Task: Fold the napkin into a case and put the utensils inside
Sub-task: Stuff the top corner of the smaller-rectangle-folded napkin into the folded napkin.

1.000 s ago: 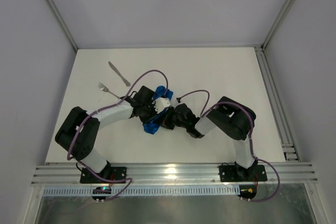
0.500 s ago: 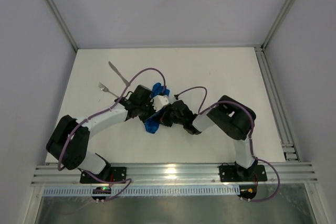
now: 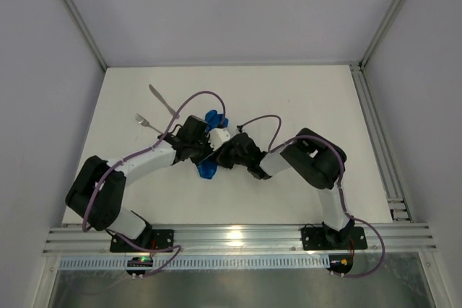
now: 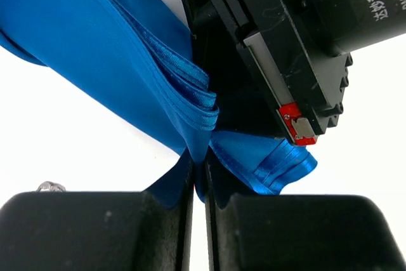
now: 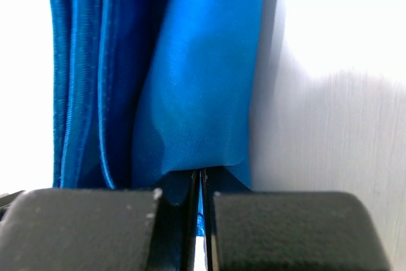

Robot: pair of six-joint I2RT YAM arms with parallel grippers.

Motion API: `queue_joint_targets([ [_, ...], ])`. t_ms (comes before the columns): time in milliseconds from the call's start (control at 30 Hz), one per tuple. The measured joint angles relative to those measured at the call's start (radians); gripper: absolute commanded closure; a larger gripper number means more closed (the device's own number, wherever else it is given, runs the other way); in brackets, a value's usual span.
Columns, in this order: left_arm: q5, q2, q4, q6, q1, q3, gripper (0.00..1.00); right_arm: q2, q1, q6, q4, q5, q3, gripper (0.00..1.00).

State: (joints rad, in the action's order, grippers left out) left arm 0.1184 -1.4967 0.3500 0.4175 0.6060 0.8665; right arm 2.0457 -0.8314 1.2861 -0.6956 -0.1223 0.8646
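Plainly, the left claw (image 4: pixel 198 188) was pressed together on a bunched hem of the napkin (image 4: pixel 127 74), and the right claw (image 5: pixel 198 185) was nipped shut on another edge of it. The two met near the middle of the tabletop (image 3: pixel 303 99). The napkin was a gathered, layered strip, not yet a tidy pocket, so the folding looked partway done; the knife (image 3: pixel 164 101) and fork (image 3: pixel 148 124) lay bare farther back on the left, waiting to go in.

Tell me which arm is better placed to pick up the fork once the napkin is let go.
Left, probably. The fork and knife lie on its side, close beyond the left pincer. The right pincer would have to cross over the napkin, which both pincers pinch.
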Motion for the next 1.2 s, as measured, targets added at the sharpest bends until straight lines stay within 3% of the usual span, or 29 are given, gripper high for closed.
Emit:
queue_joint_targets([
  [300, -0.023, -0.034, -0.068, 0.008, 0.002, -0.005, 0.95, -0.002, 0.009, -0.006, -0.019, 0.004, -0.012, 0.93],
  [700, -0.083, -0.053, -0.067, 0.044, 0.025, -0.052, 0.94, -0.263, 0.025, -0.085, 0.061, -0.038, -0.201, 0.83],
  [1200, -0.119, -0.053, -0.092, 0.088, 0.075, -0.072, 0.83, -0.195, 0.070, -0.051, -0.099, -0.061, -0.235, 0.64],
])
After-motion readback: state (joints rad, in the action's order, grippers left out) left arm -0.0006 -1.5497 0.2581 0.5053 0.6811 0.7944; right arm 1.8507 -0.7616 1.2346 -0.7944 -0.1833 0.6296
